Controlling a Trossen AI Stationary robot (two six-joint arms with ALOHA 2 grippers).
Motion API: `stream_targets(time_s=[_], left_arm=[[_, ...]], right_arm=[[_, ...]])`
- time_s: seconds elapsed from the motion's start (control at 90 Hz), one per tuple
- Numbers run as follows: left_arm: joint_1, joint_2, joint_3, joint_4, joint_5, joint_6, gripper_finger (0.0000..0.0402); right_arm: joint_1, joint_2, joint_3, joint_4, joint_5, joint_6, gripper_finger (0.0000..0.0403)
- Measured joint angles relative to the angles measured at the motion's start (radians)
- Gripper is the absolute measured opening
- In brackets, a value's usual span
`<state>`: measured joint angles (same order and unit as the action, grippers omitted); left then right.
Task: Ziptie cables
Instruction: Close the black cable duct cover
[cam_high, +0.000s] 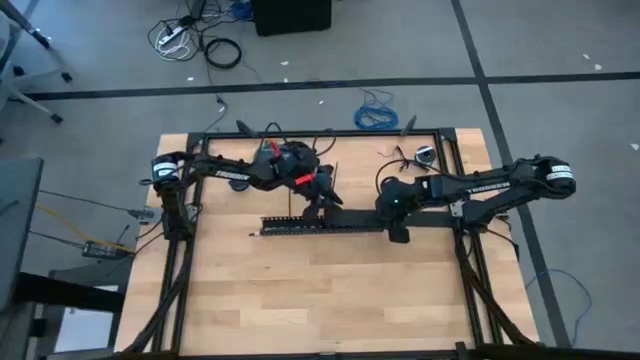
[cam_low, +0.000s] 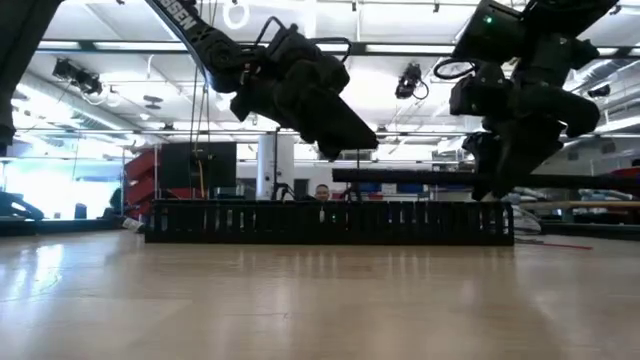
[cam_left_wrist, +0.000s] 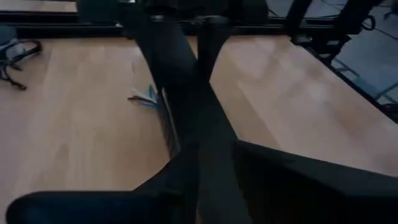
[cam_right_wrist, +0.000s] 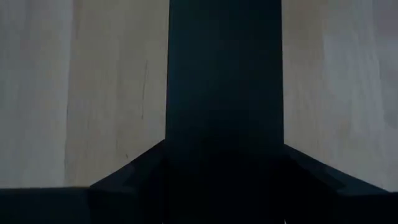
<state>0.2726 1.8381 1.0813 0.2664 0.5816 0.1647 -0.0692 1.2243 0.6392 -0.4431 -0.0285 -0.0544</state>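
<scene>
A long black strip (cam_high: 325, 224) lies across the middle of the wooden surface (cam_high: 300, 300), running from near the centre-left toward the right edge; in the low view it reads as a long ribbed black bar (cam_low: 330, 222) standing on the surface. The left gripper (cam_high: 318, 205) has its arm reaching in from the left edge along the far side, and it hangs over the strip just left of centre, tilted downward above it in the low view (cam_low: 345, 135). In the left wrist view its fingers (cam_left_wrist: 186, 93) appear pressed close together around a dark strip, though what exactly is pinched between them cannot be told. Beside those fingers, a small fan of thin pale and bluish cables (cam_left_wrist: 146, 98) lies on the surface, touching or nearly touching the strip. The right gripper (cam_high: 397, 232) reaches in from the right edge and sits at the right end of the strip; in the low view it hangs just above that end (cam_low: 500, 170). The right wrist view shows a broad dark band (cam_right_wrist: 224, 74) running straight ahead over the wood, filling the space at the fingers; whether they grip it cannot be told. A coiled blue cable (cam_high: 376, 115) lies on the floor beyond the far edge.
</scene>
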Motion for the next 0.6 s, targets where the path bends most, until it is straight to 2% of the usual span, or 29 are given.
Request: stream_targets(time_s=[0.422, 0.6], left_arm=[[-0.038, 0.007, 0.0, 0.026, -0.008, -0.024, 0.0088], [-0.053, 0.057, 0.0, 0.059, -0.015, -0.038, 0.0088]], right_arm=[[-0.006, -0.001, -0.055, 0.096, -0.025, 0.01, 0.023], [-0.006, 0.0, -0.056, 0.09, -0.025, 0.001, 0.0228]])
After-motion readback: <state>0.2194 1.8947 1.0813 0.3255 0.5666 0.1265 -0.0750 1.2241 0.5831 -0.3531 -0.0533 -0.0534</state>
